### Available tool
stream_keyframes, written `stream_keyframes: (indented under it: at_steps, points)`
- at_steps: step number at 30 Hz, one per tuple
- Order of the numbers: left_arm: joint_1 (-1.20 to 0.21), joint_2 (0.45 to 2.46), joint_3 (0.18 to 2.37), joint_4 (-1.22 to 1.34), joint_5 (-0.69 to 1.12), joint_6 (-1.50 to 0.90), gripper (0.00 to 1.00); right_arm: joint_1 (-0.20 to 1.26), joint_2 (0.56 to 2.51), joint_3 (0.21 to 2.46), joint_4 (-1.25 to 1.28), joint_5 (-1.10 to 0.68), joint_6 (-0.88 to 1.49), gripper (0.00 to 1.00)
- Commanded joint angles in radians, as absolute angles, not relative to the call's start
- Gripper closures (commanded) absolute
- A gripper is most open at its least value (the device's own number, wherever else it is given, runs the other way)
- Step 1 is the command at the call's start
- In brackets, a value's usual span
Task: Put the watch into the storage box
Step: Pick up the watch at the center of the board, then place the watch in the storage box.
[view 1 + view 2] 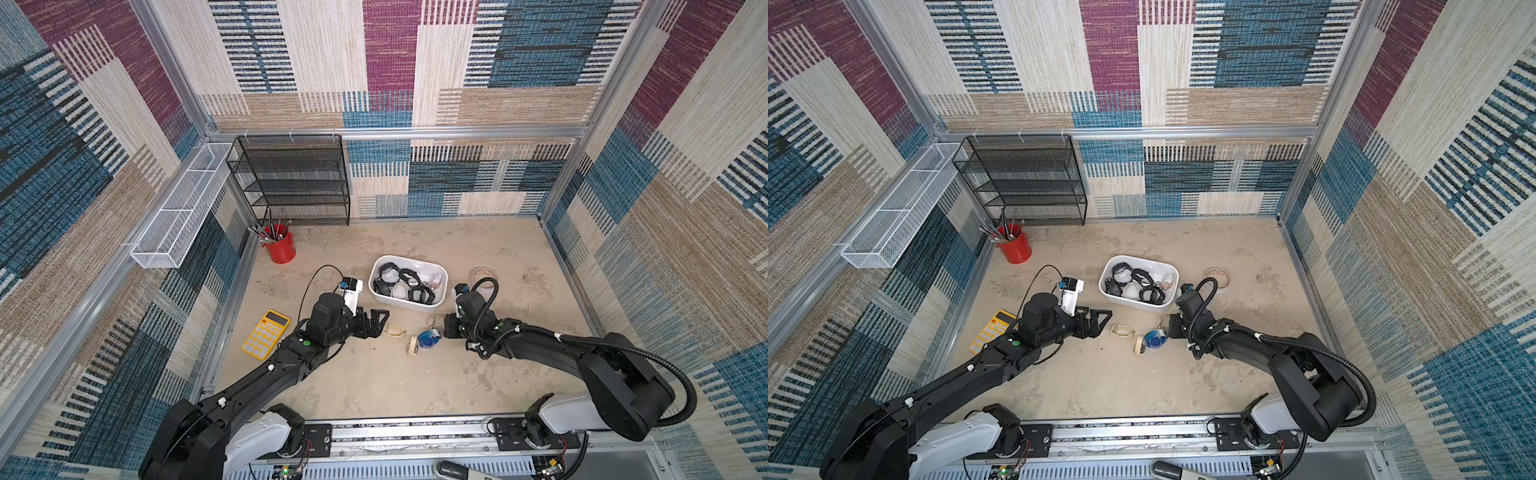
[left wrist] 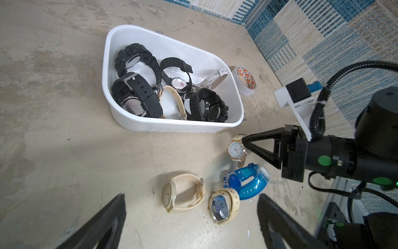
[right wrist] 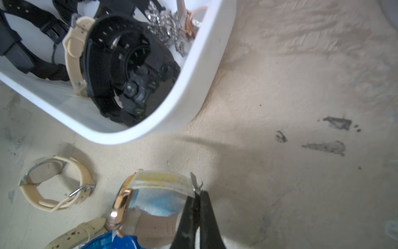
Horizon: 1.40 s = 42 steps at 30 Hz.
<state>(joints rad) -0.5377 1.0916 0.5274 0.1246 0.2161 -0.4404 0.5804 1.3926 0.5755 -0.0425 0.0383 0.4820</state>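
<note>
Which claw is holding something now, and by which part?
The right claw pinches the gold-cased watch by its strap; the left claw holds nothing.

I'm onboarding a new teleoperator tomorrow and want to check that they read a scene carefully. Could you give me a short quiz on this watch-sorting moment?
1. True or false: the left gripper has its jaws shut.
2. Where do the jaws of the right gripper pinch the gold-rimmed watch? A its strap; B its dial; C its crown.
3. Fill in: counting the pinched one, ___ watches are outside the storage box.
Key: 1 false, they stand wide open; 2 A; 3 four.
</note>
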Motion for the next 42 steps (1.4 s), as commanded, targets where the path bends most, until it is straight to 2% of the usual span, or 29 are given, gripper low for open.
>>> stream_keyframes:
  at_steps: [1,12,19,42]
  points:
    - [-0.537,1.095,0.52,0.152,0.227,-0.437,0.04,0.58,1.357,0.577,-0.073,0.094,0.465,1.0]
    - [-0.537,1.131,0.543,0.177,0.273,-0.436,0.04,0.58,1.137,0.576,-0.222,0.183,0.444,1.0]
    - [-0.537,1.138,0.55,0.212,0.312,-0.44,0.04,0.58,1.117,0.678,-0.241,0.159,0.375,1.0]
    - [-0.537,1.105,0.573,0.155,0.302,-0.419,0.04,0.534,1.718,1.12,-0.132,0.025,0.221,1.0]
